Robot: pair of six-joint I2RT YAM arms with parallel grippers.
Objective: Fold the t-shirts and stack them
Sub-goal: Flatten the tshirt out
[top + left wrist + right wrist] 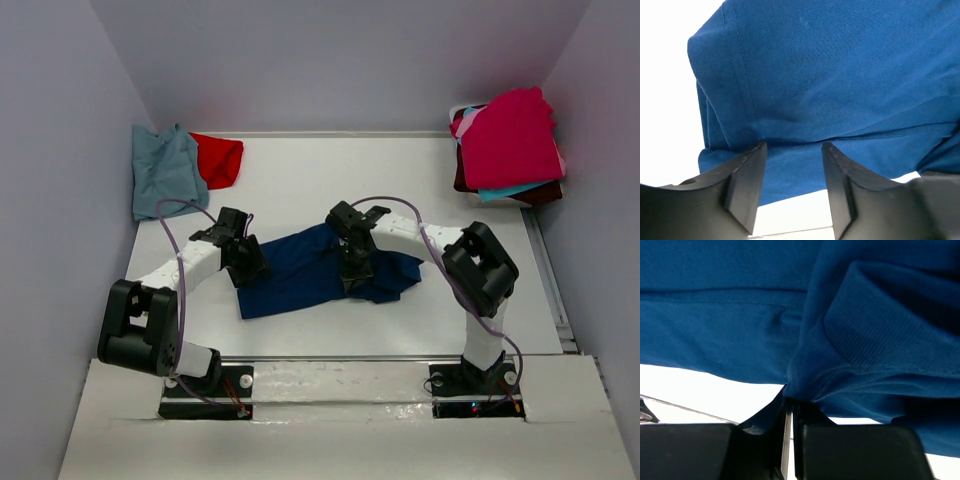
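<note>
While my right gripper (789, 407) pinches the navy tee (300, 275) mid-right, my left gripper (794, 150) sits open at its left end.

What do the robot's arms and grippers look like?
Both the left arm and the right arm have white links and bulky black joints. A thin lilac cable loops along each. The left gripper and right gripper have black, wedge-shaped fingers.
</note>
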